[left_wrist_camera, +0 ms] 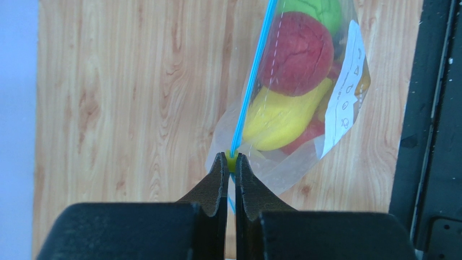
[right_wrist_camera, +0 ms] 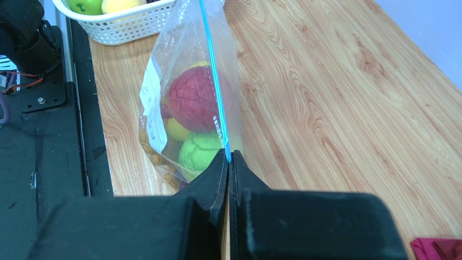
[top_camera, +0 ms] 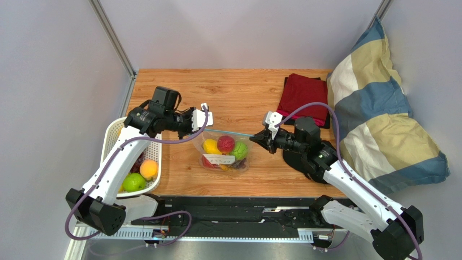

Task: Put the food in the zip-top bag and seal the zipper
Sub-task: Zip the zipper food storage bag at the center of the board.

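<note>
Noted crinkly clear zip-top bag (top_camera: 219,160) at mid-table, packed with glossy rounded food (left_wrist_camera: 295,54). Saw left gripper (left_wrist_camera: 231,160) and right gripper (right_wrist_camera: 228,157) each pinched tight on opposite ends of thin blue zipper (right_wrist_camera: 213,81), stretched taut.

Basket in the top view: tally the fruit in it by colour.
Green apple: 1
Orange peach: 1
Dark purple grapes, mostly behind the left arm: 1 cluster
Yellow fruit, partly hidden by the green apple: 1
Total: at least 4
</note>
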Robot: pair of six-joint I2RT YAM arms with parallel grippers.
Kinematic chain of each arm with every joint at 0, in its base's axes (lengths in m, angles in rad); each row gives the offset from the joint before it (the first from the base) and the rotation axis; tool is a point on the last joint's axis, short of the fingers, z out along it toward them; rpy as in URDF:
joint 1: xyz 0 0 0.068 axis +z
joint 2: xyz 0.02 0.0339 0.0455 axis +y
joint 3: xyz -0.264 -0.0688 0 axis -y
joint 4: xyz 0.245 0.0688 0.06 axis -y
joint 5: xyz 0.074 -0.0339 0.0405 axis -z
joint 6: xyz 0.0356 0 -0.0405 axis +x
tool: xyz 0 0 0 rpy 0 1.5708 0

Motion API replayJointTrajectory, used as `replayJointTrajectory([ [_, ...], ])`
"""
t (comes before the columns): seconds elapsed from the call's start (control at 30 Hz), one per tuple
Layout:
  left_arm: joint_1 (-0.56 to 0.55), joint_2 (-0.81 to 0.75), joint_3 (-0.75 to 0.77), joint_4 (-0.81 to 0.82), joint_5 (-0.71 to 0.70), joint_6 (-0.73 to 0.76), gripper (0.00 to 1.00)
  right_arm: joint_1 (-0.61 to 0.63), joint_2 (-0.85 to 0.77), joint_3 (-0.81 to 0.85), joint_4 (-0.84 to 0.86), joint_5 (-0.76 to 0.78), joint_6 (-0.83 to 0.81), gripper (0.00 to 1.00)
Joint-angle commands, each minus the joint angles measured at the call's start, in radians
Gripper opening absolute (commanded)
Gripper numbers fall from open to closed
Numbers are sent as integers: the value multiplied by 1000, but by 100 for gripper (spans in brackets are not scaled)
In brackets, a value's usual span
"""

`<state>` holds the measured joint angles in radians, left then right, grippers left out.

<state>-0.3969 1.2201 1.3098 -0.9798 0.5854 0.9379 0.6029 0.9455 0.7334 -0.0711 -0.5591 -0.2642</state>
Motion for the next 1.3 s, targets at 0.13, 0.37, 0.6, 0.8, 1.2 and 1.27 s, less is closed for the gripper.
replayJointTrajectory([
  [0.13,122,-76,-7,-83,-151,134,1,-58,-71,9,-70,13,-49,0],
  [0.37,197,-82,-1,-108,-159,194,0,-87,-96,12,-104,16,-66,0],
  [0.6,211,-90,35,-137,-96,190,0,-100,-91,38,-128,-15,-69,0],
  [0.8,202,-97,134,-249,37,142,0,-100,-89,112,-176,-65,-43,0],
  [1.2,87,-186,97,-252,30,65,0,-20,61,280,-277,-196,-122,100],
  [1.27,82,-189,95,-250,31,71,0,53,133,311,-323,-156,-200,100],
])
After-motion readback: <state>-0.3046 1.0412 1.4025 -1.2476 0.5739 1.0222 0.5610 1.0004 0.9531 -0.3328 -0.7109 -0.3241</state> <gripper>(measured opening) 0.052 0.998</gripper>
